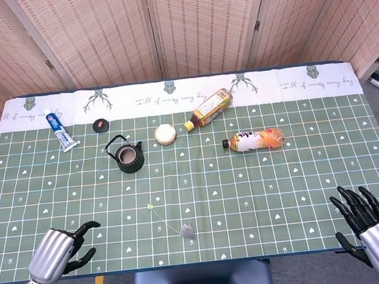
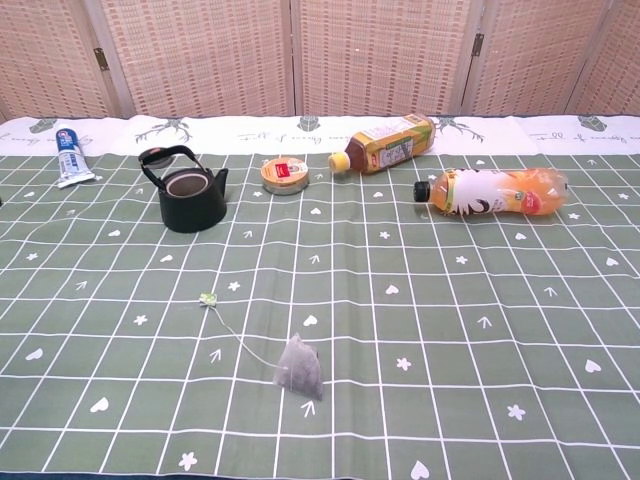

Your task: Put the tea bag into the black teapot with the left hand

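The grey tea bag [image 1: 187,232] [image 2: 300,367] lies near the table's front edge, its string running up-left to a small green tag [image 1: 150,206] [image 2: 208,299]. The black teapot [image 1: 129,156] [image 2: 188,195] stands lidless and upright further back on the left. My left hand [image 1: 64,249] hovers at the front left corner, fingers apart and pointing right, holding nothing, well left of the tea bag. My right hand [image 1: 369,221] is at the front right corner, fingers spread and empty. Neither hand shows in the chest view.
A toothpaste tube [image 1: 60,132], a small dark lid [image 1: 100,125], a round tin [image 1: 165,134], a brown bottle [image 1: 207,107] and an orange bottle [image 1: 254,139] lie across the back half of the green checked tablecloth [image 1: 262,188]. A folding screen stands behind.
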